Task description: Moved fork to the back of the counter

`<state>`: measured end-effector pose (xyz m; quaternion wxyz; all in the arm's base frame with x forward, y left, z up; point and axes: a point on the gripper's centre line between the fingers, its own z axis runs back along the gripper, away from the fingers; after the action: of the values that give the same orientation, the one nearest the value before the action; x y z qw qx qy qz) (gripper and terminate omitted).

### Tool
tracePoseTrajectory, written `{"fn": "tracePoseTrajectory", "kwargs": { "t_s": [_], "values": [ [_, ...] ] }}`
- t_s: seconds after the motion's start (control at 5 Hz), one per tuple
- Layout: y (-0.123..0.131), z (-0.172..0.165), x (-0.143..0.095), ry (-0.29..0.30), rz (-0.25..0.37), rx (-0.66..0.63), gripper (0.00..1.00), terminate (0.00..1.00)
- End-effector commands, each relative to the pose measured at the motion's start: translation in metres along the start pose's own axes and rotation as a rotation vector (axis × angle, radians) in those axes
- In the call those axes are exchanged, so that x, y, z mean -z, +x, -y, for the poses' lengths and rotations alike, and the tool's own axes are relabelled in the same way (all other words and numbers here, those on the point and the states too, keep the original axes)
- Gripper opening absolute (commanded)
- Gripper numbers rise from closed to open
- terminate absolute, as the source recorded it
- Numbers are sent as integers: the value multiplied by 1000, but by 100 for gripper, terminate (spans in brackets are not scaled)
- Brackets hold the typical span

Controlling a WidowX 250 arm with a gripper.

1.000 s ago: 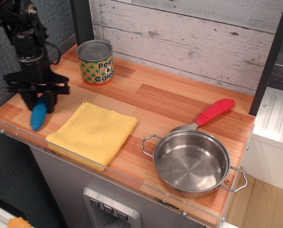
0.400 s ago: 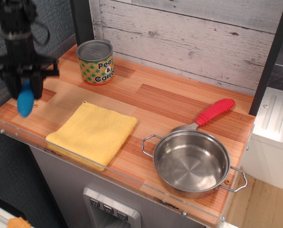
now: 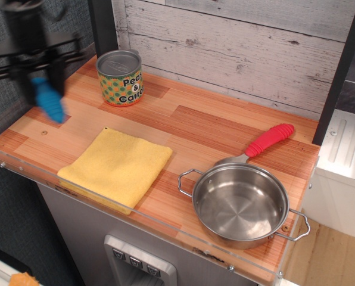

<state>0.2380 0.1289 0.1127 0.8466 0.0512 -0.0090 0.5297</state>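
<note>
My gripper (image 3: 41, 80) is at the far left, above the left end of the wood-plank counter (image 3: 189, 125). It is shut on the fork (image 3: 50, 100), whose bright-blue ribbed handle hangs down and tilts right below the fingers. The metal tines are hidden inside the gripper. The fork is held in the air, left of the can and above the counter's left edge. The arm and gripper are motion-blurred.
A green-and-orange can (image 3: 120, 77) stands at the back left by the white plank wall. A yellow cloth (image 3: 115, 167) lies at the front left. A steel pan (image 3: 240, 204) sits at the front right with a red-handled utensil (image 3: 268, 142) behind it.
The gripper has lifted the fork off the front-left counter and carried it up and toward the back, now slightly to the right again.
</note>
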Motion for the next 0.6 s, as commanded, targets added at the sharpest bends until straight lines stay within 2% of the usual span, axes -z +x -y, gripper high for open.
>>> {"fn": "tracePoseTrajectory", "kwargs": {
  "t_s": [0.0,0.2,0.4],
  "values": [
    [-22,46,-19,-178,-66,-316,0,0],
    [-34,77,-14,-191,-45,-359,0,0],
    [-39,113,-5,-170,-19,-388,0,0]
  ]
}}
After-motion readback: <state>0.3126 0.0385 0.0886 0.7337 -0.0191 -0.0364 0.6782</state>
